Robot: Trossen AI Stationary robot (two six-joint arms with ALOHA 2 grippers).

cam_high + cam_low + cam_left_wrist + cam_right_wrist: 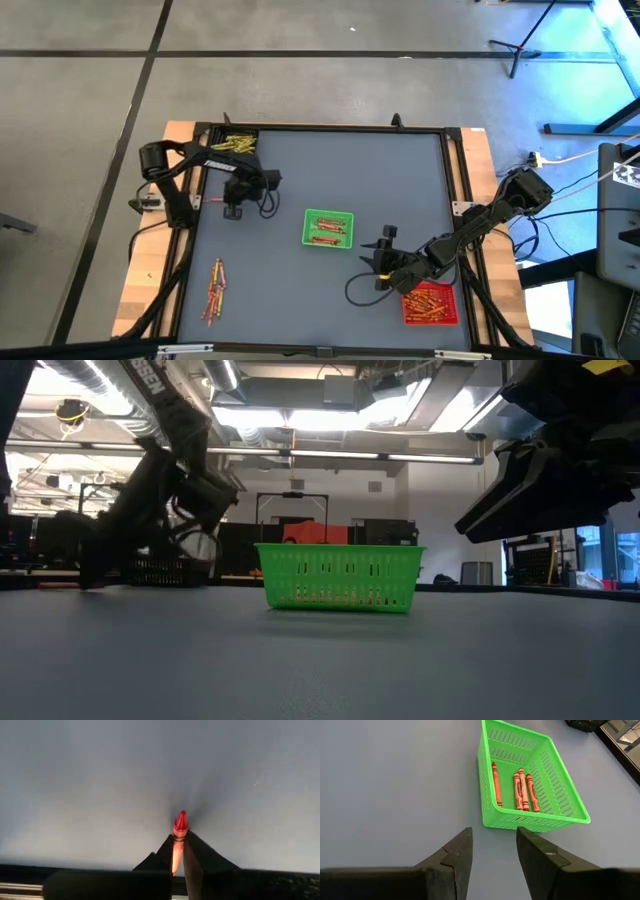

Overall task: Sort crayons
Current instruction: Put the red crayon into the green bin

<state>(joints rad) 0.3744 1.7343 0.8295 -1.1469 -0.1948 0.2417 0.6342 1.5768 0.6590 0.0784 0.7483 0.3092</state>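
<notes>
Red crayon (179, 827) pinched in left gripper (178, 851) — bare mat around, right gripper (494, 851) spread beside green tray (532, 822)

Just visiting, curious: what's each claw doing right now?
Left gripper shut on red crayon. Right gripper open, empty, near green slotted plastic tray. Nothing blocking.

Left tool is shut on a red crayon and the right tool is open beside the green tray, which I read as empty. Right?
Not quite: the green tray is not empty. The right wrist view shows four orange-red crayons lying in it. The rest holds: the left tool is shut on a red crayon, the right tool open beside the tray.
</notes>
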